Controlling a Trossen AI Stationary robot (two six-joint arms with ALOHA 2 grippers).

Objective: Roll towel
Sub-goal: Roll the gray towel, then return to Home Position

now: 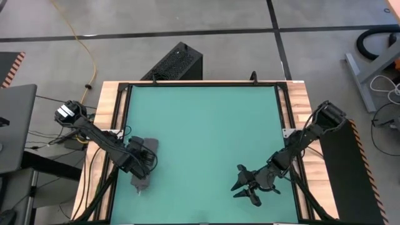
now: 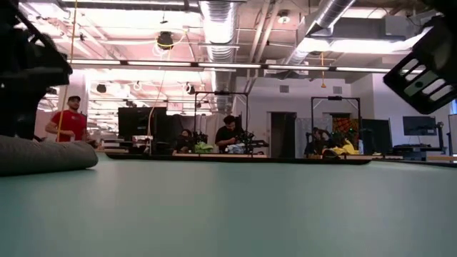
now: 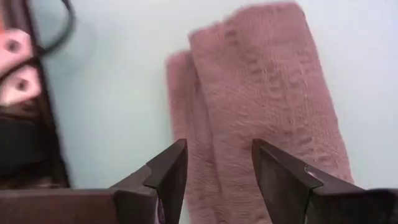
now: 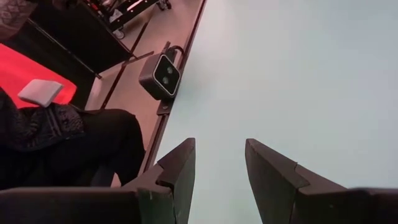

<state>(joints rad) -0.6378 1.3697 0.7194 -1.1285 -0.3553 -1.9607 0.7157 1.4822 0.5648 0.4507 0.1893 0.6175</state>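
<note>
Rolled towel near the left edge of the green mat

From above, the towel point(image 1: 145, 150) point(image 1: 139, 183) is half hidden under the left gripper; the left wrist view shows its soft ribbed pile in thick rolled folds, and jaws apart above it, holding nothing. The right gripper point(image 1: 245, 185) hovers over bare mat point(image 1: 206, 131) on the table, jaws apart.

Bright even overhead light, glaring ceiling lamps point(image 2: 164, 39) in low view, soft shadows, blurred near towel point(image 2: 43, 153)
</note>
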